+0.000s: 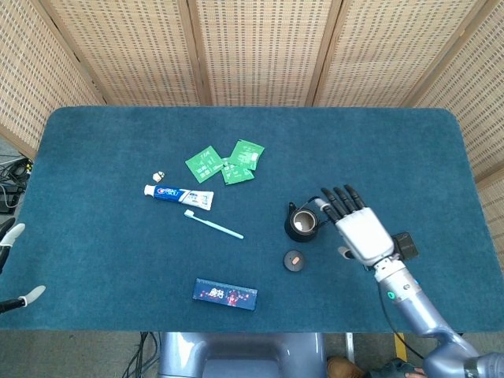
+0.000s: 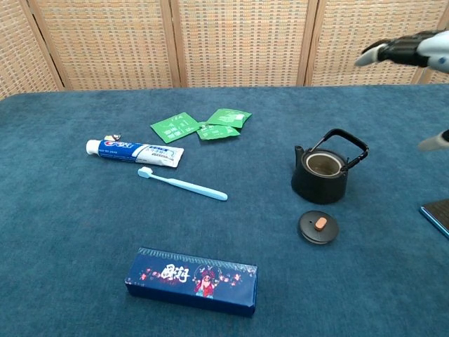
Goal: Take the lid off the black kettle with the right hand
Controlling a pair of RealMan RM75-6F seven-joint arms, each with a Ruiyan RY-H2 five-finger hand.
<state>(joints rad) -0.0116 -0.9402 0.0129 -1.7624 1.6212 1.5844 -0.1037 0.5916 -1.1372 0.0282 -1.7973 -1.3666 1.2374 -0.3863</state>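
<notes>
The small black kettle (image 1: 302, 224) (image 2: 321, 170) stands upright right of the table's middle, its mouth uncovered and its bail handle raised. Its round black lid (image 1: 294, 260) (image 2: 319, 227), with an orange knob on top, lies flat on the cloth just in front of the kettle. My right hand (image 1: 358, 226) hovers to the right of the kettle, fingers spread, holding nothing; only its fingertips (image 2: 393, 50) show at the top right of the chest view. My left hand (image 1: 16, 264) appears only as white fingertips at the left edge.
A dark phone (image 1: 406, 246) lies under my right hand. A dark blue box (image 1: 225, 294) sits near the front edge. A toothbrush (image 1: 213, 224), a toothpaste tube (image 1: 179, 194) and green sachets (image 1: 228, 161) lie to the left and behind.
</notes>
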